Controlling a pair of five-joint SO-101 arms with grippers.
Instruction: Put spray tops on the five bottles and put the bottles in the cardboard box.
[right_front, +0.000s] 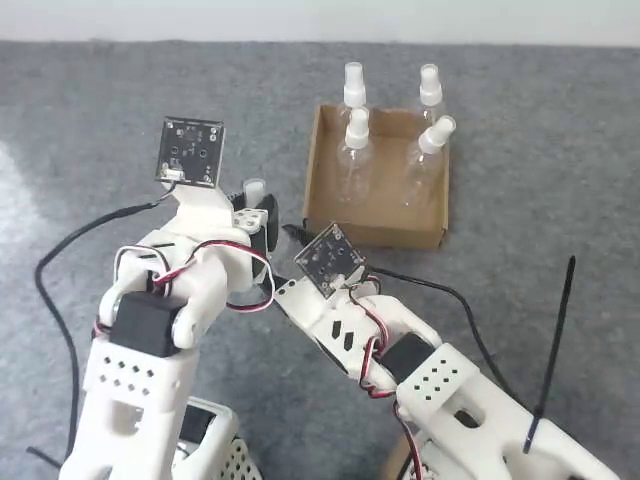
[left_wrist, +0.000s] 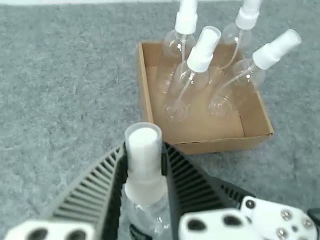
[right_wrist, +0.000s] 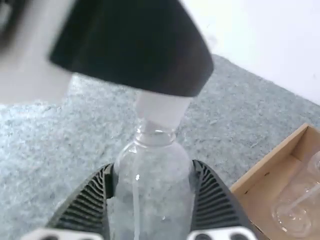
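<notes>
A clear bottle (right_wrist: 150, 195) is held upright in the air in front of the cardboard box (right_front: 375, 236), near its left corner. My right gripper (right_wrist: 150, 175) is shut on the bottle's body. A white spray top (left_wrist: 144, 155) sits on the bottle's neck, and my left gripper (left_wrist: 144, 150) is shut on it from the sides. In the high view the spray top (right_front: 254, 190) pokes up between the two arms, beside the left gripper (right_front: 256, 215). Several capped bottles (right_front: 356, 150) stand or lean inside the cardboard box (left_wrist: 150, 95).
The surface is grey carpet. A black cable (right_front: 60, 300) loops around the left arm's base. A black strap (right_front: 555, 330) sticks up by the right arm's base. Open carpet lies left of the box.
</notes>
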